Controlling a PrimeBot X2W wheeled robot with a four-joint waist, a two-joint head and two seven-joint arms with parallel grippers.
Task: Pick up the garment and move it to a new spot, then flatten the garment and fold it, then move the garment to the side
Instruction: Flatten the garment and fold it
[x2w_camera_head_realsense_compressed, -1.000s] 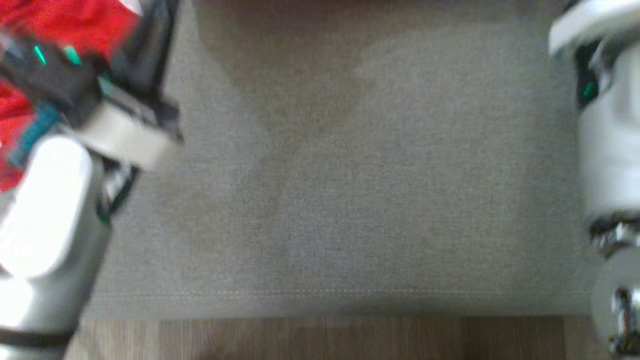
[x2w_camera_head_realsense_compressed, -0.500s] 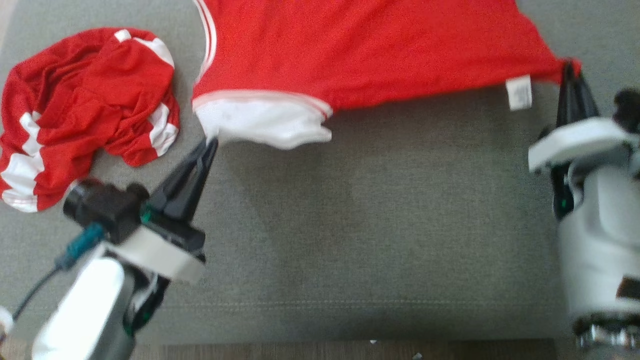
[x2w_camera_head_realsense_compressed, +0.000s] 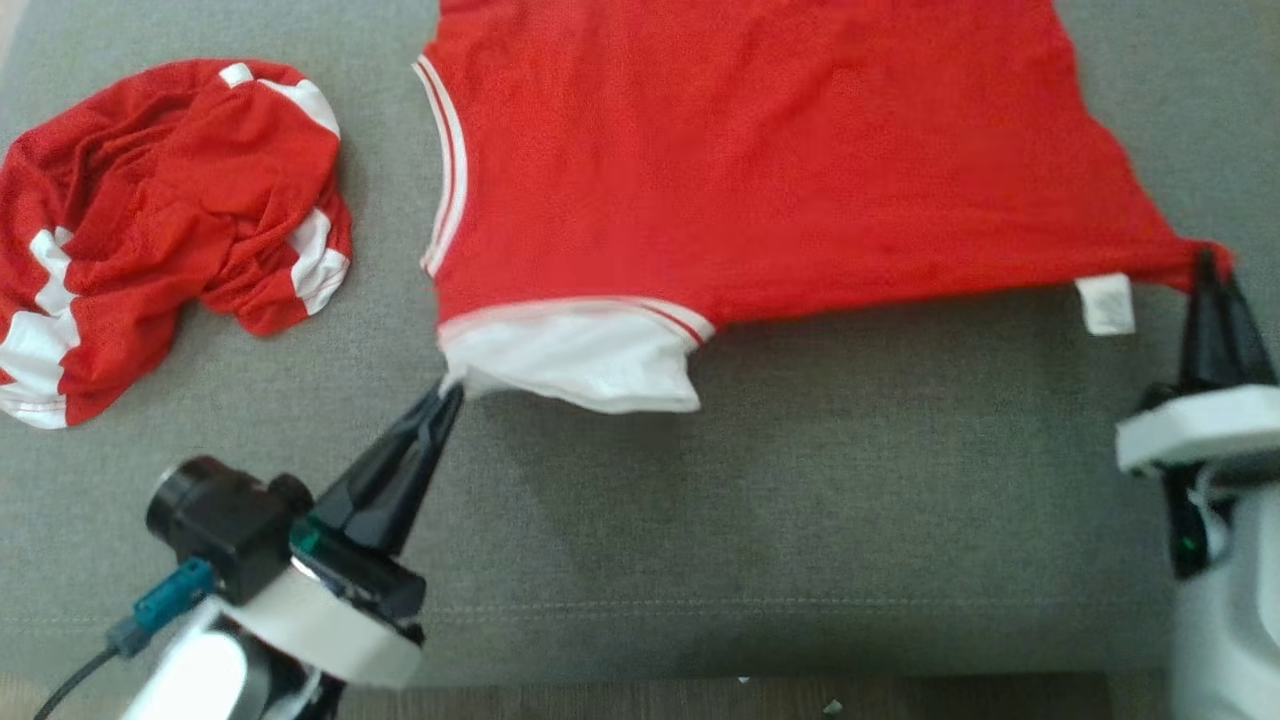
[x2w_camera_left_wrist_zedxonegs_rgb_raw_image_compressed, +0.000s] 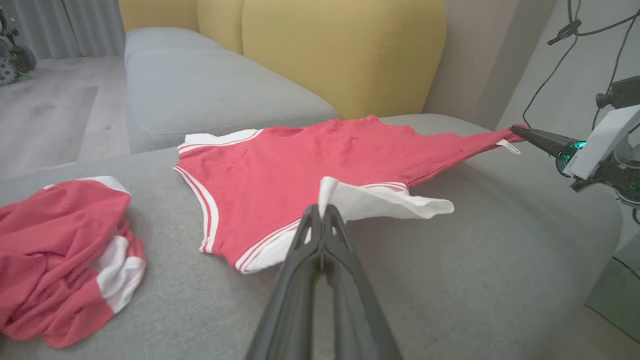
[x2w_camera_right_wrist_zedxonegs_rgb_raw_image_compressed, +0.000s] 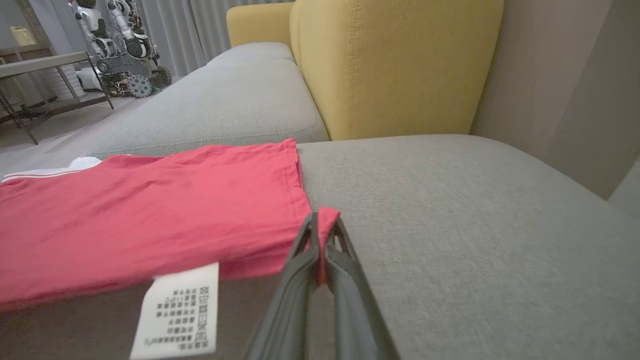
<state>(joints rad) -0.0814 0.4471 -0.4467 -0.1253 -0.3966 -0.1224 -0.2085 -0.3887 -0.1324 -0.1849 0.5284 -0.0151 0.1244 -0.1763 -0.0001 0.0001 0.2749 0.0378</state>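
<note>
— Where is the garment (x2w_camera_head_realsense_compressed: 760, 160) right now?

— From my station I see it spread red and mostly flat over the back half of the grey sofa seat (x2w_camera_head_realsense_compressed: 800, 500), with its far side toward the yellow backrest (x2w_camera_left_wrist_zedxonegs_rgb_raw_image_compressed: 340, 50). Its near side runs roughly level with the seat's front edge, well back from it.

— And your claws?

— My left claw (x2w_camera_head_realsense_compressed: 452, 392) is closed, its fingers pressed together on the corner of the white sleeve (x2w_camera_head_realsense_compressed: 580, 355), which is drawn toward the front-left part of the seat. My right claw (x2w_camera_head_realsense_compressed: 1207, 258) is clamped on the red hem corner near the seat's right edge (in the right wrist view I can see a sliver of red cloth between the fingers). That corner is pulled out to a point and sits lifted a little off the seat. The care label (x2w_camera_head_realsense_compressed: 1104, 303) hangs just beside the right claw.

— Anything else on the sofa?

— A crumpled red-and-white heap (x2w_camera_head_realsense_compressed: 170, 220) lies toward the seat's left edge. It is apart from the spread garment, and I can see a strip of grey between them.
</note>
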